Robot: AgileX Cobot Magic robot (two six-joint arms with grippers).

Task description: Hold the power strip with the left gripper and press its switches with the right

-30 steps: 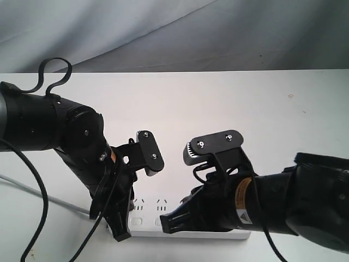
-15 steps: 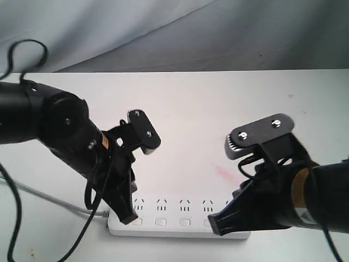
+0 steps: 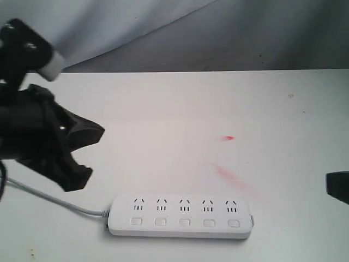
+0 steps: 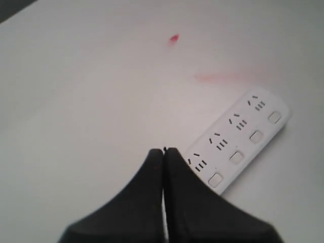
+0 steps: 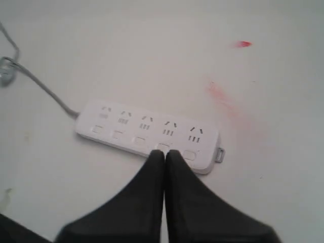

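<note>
The white power strip (image 3: 180, 215) lies flat near the table's front edge, its five sockets in a row and its grey cord (image 3: 54, 201) running off to the left. The five switches (image 3: 185, 222) sit below the sockets, all uncovered. My left gripper (image 3: 76, 180) hangs above the table to the left of the strip, apart from it. In the left wrist view it (image 4: 163, 151) is shut and empty, with the strip (image 4: 243, 136) beyond. My right gripper (image 5: 165, 152) is shut and empty, raised off to the right of the strip (image 5: 142, 131). Only a black bit of the right arm (image 3: 338, 187) shows at the exterior view's right edge.
A small red spot (image 3: 228, 138) and a faint pink smear (image 3: 229, 176) mark the white table (image 3: 180, 109) behind the strip. A grey cloth backdrop (image 3: 218, 33) hangs at the rear. The cord (image 5: 45, 91) curls away past the strip's end.
Both arms have pulled back from the strip: the left one up and to the left, the right one out to the right edge. The strip lies fully uncovered and has not moved.
</note>
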